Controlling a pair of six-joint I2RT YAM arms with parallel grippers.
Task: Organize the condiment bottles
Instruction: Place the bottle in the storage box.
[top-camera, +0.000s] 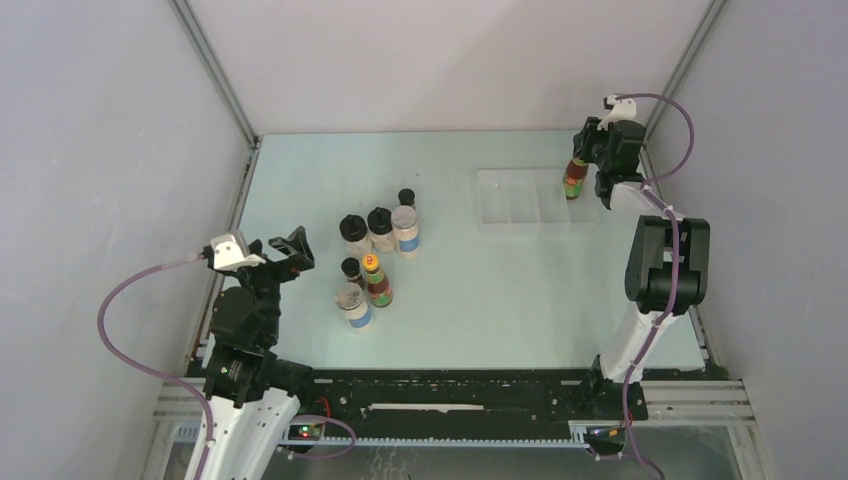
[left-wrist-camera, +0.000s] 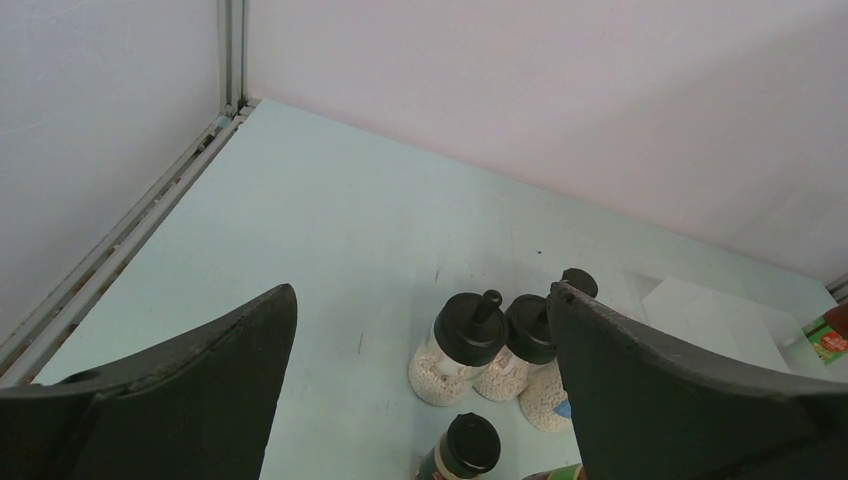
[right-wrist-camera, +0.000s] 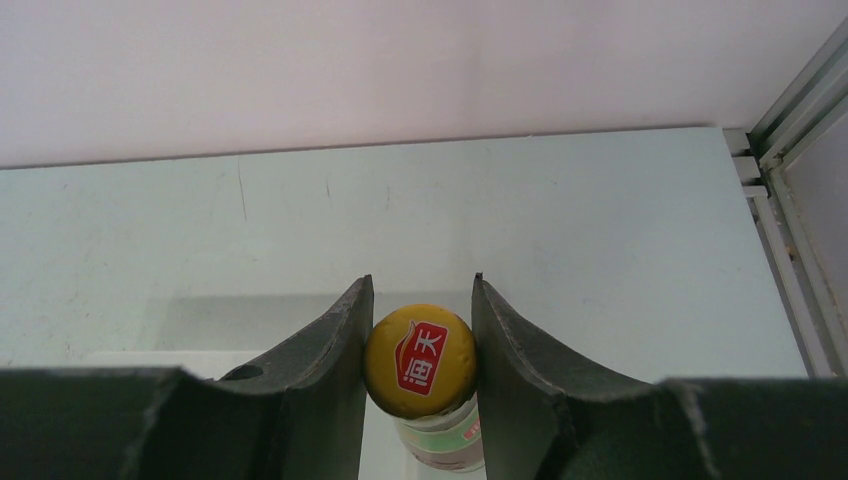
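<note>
Holding the red sauce bottle (top-camera: 574, 180) by its yellow cap (right-wrist-camera: 419, 358), your right gripper (right-wrist-camera: 421, 300) is clamped on both sides of the cap. The body therefore hangs upright over the far-right end of the divided tray (top-camera: 505, 200), with its base free to go into a slot. Your left gripper (top-camera: 294, 252) stands wide and empty near the left edge of the table (top-camera: 480, 300). It faces the seven other bottles (top-camera: 380, 230) grouped mid-table, among them the second red bottle (top-camera: 376, 282) and two black-lidded jars (left-wrist-camera: 470, 330). Cap and fingers hide whether the held bottle's base touches the tray. It appears to be at the rightmost compartment, though the overhead view is too small to confirm. The left wrist view cuts off the nearer bottles.
</note>
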